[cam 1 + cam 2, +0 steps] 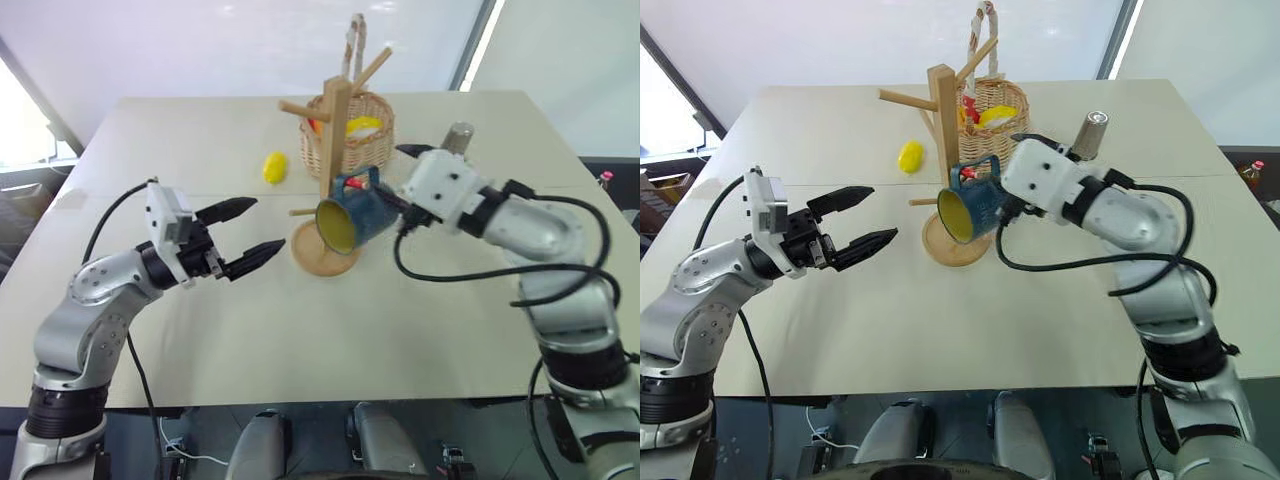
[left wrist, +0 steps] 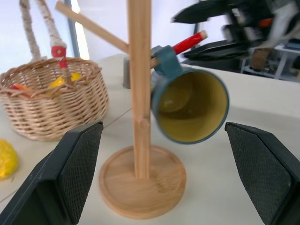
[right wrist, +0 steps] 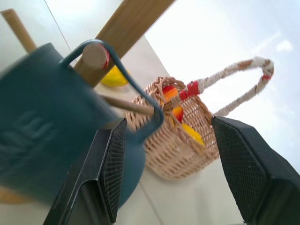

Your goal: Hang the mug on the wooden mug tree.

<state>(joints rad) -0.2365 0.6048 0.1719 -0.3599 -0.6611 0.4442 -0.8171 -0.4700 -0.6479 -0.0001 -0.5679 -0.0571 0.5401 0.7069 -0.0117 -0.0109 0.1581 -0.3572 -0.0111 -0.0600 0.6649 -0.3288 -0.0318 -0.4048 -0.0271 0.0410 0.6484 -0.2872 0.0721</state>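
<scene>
Right gripper beside empty mug

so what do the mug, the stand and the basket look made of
Dark teal mug with yellow inside: probably glazed ceramic, smooth with a soft sheen. Light wooden mug tree: unpainted wood, visible grain. Tan woven basket: wicker-like, interlaced strands, handle seemingly wrapped in cord.

Pale counter has the wooden mug tree on it, wicker basket behind, yellow fruit, metal tumbler.
</scene>
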